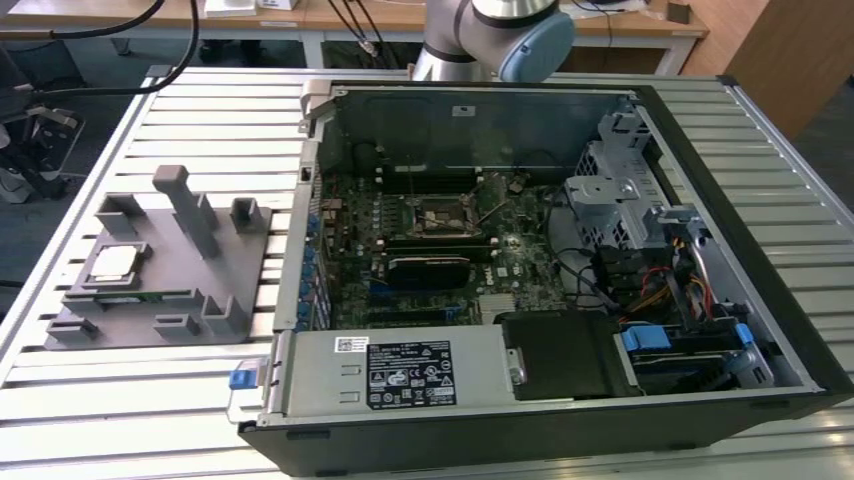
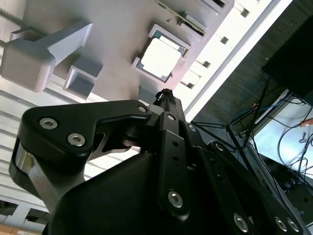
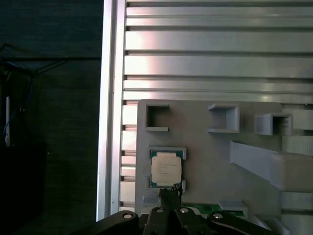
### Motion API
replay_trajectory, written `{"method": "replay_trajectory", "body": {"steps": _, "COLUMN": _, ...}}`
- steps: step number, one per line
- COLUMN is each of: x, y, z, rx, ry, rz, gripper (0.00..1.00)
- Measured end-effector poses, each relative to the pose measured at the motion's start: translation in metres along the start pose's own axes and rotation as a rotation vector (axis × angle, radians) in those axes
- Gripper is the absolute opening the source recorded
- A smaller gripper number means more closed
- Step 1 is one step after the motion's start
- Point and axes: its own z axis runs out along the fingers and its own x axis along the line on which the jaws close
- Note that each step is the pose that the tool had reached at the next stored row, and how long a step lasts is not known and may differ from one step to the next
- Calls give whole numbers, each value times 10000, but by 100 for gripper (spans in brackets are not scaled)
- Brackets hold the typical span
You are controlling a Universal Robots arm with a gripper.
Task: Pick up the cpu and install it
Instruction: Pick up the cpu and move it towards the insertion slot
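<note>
Gripper (image 3: 170, 196) hangs well above the cpu (image 3: 166, 170), its 2 fingers pressed together and holding nothing; chip lies flat in its grey fixture (image 1: 247, 270) pocket beside the computer case (image 1: 534, 430); likely best to centre squarely and descend level.

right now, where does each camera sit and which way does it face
Exterior view: off the arm, high over the table, looking down into the open case, with the holder at its left; the arm shows at the top.
First wrist view: on the arm, looking straight down on the cpu; the gripper tip shows.
Second wrist view: on the arm behind the gripper, looking slantwise past it at the cpu.
Shared: all three show the cpu lying in the holder.
</note>
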Motion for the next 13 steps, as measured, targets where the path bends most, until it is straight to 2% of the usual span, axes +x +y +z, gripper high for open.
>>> {"method": "replay_trajectory", "body": {"steps": 6, "x": 0, "y": -1, "z": 18, "rx": 5, "ry": 30, "rz": 2, "gripper": 11}}
{"method": "replay_trajectory", "body": {"steps": 13, "x": -2, "y": -5, "z": 76, "rx": 27, "ry": 37, "rz": 5, "gripper": 11}}
